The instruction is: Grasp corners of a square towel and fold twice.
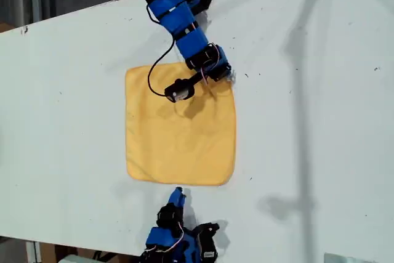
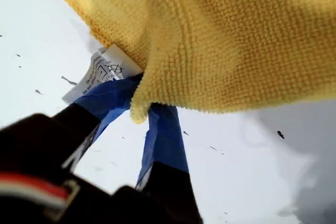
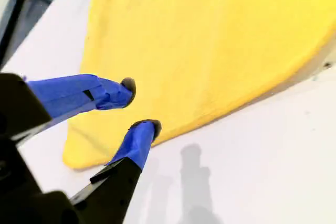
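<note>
A yellow-orange towel (image 1: 180, 130) is spread flat on a white tabletop (image 1: 320, 121). One corner (image 2: 140, 109), beside a small white tag (image 2: 101, 72), is pinched between the closed blue jaws of my first gripper (image 2: 139, 111). My second gripper (image 3: 140, 106) is held with its jaws apart and empty just off the opposite towel edge, close to it but not touching.
</note>
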